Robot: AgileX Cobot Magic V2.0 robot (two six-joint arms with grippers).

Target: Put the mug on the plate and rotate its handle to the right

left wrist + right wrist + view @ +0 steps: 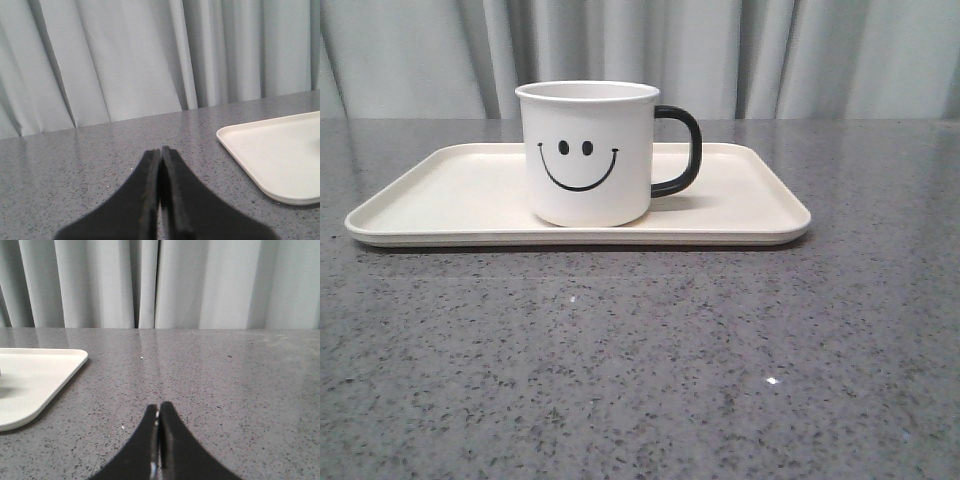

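1. The mug (586,153) stands upright on the plate (440,190), a little toward the plate's middle, face print forward. Its handle (680,150) points right. I judge the task done.
2. My left pincer (160,152) has its fingers pressed together on nothing. It sits over the desk (640,360), just beside the plate's corner.
3. My right pincer (158,410) is likewise together and empty, over the desk beside the plate's other end.
4. Risk: any sweep of either arm toward the plate could clip its rim and slide it, and the mug would turn with it or tip. The handle sticks out on my right arm's side, so that arm is the likelier culprit.
5. Hidden: neither wrist view shows the mug itself. The front view shows neither arm. The mug's inside is out of sight, so I cannot tell whether it holds anything. The plate is cut off in both wrist views.
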